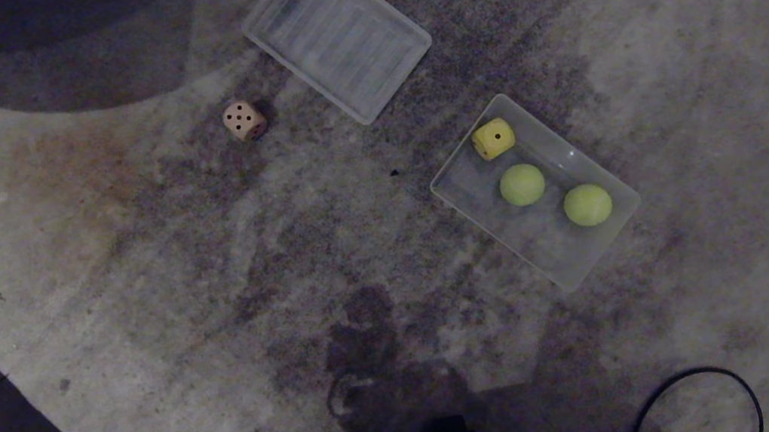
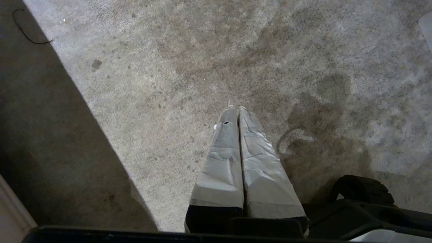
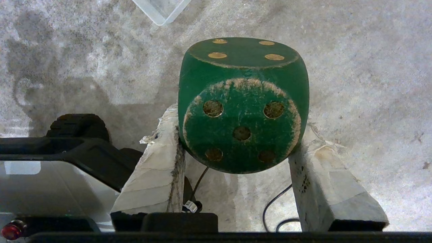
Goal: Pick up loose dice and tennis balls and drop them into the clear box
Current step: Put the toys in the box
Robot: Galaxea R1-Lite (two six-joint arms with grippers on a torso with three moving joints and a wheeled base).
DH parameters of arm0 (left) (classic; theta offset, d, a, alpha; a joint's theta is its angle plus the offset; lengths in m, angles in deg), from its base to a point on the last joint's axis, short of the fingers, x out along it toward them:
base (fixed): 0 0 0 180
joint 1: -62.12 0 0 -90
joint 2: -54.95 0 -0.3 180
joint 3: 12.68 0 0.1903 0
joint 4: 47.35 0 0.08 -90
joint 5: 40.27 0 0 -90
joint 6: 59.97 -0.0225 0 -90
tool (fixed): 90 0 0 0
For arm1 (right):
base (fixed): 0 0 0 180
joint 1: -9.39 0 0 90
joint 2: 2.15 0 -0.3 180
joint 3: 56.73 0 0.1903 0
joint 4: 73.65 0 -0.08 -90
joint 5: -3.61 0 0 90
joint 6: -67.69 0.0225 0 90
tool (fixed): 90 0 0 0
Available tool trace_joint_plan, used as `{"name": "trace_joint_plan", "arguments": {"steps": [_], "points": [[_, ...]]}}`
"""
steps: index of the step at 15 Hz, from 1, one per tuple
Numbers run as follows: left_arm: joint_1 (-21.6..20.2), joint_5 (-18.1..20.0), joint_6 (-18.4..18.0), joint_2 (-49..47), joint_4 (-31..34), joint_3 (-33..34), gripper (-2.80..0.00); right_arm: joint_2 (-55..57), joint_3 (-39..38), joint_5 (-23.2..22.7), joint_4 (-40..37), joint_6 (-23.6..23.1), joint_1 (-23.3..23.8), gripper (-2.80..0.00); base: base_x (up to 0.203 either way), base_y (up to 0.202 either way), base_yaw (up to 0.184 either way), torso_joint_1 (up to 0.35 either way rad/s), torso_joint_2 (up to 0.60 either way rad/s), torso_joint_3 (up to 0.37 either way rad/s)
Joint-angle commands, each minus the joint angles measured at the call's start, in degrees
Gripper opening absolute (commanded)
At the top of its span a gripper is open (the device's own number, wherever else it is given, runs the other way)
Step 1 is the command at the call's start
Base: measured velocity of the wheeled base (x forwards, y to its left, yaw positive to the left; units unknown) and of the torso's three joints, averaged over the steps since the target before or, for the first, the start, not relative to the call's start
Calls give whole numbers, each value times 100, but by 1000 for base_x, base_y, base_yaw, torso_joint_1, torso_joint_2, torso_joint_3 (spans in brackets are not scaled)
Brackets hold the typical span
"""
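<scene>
Carpet [image 1: 135,284], grey and stained, filled the head view, and neither arm showed there. Nearest to the robot lay its own shadow and a black cable [image 1: 693,391] that curved on the carpet to the right.

The right gripper [image 3: 241,135] appeared only in the right wrist view. Its two padded fingers [image 3: 158,162] stood about half apart and pressed on both sides of the green die [image 3: 243,104], which was held above the carpet. The face with five pips looked toward the camera, and the face beyond it carried four pale pips. A corner of a clear container [image 3: 162,10] was visible on the carpet beyond the die; which container it was I cannot tell.

The left gripper [image 2: 238,109] appeared only in the left wrist view. Its wrapped fingers [image 2: 222,158] were pressed together along their whole length, with nothing between them, and it hung over bare carpet.

Farther out, to the right, the clear box [image 1: 602,244] lay on the carpet at an angle. Inside it were the yellow die [image 1: 493,138] at the far end and two tennis balls [image 1: 522,184], one in the middle and the other [image 1: 587,205] toward the near end, all apart from each other.

Still farther, to the left, the beige die [image 1: 244,120] lay loose on the carpet, well apart from the box. The ribbed lid [image 1: 337,36] lay flat just beyond it to the right.
</scene>
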Motion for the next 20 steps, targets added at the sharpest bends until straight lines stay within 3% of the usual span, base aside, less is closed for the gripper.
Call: {"name": "trace_joint_plan", "arguments": {"steps": [1,4,8,16,20], "points": [[0,-4,6,-6,-2,0,-280,-5,19,18,-1,15,-2,-280,0,0,0,0,0,0],[0,-4,6,1,-2,1,-280,691,513,32,-3,54,20,-280,0,0,0,0,0,0],[0,-4,6,-6,-2,0,-280,2982,1289,-224,206,717,-13,-280,0,0,0,0,0,0],[0,-4,6,-1,-2,0,-280,8258,2464,-773,2994,1535,-274,-280,0,0,0,0,0,0],[0,-4,6,-6,-2,0,-280,9964,3578,-840,3695,1816,-446,-280,0,0,0,0,0,0]]}}
